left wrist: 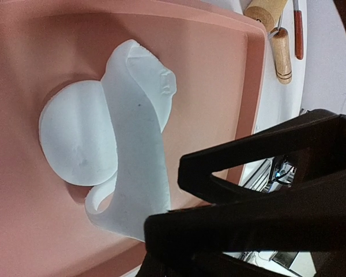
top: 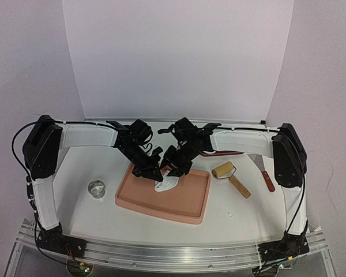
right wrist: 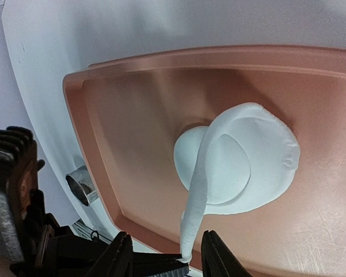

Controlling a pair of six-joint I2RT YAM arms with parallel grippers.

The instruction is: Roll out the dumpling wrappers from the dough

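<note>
Dough (right wrist: 265,156) is the thing most at risk. A narrow strip of it rises from the sheet and ends between the fingers of the right gripper (right wrist: 167,242). Those jaws stand apart, with a gap visible on either side of the strip, so no grip by them is seen. The left gripper (left wrist: 164,199) is clenched right at the strip's end; whether dough is nipped in it cannot be told.

A strip this thin would probably be torn if it were pulled higher or sideways. If it were let slip, it would likely fall onto what lies beneath.

Just below and ahead of both grippers, one dumpling wrapper (left wrist: 75,138) lies flat on the tray (right wrist: 132,115), partly overlapped by the lifted sheet and apparently touching it. Should the two be stuck together, the disc could be dragged, creased or stretched out of round as the scrap is taken away.

Farther off, past the tray rim, the ring cutter (right wrist: 81,184) and the rolling pin (left wrist: 271,23) are well apart and would be struck only by a wide swing.
</note>
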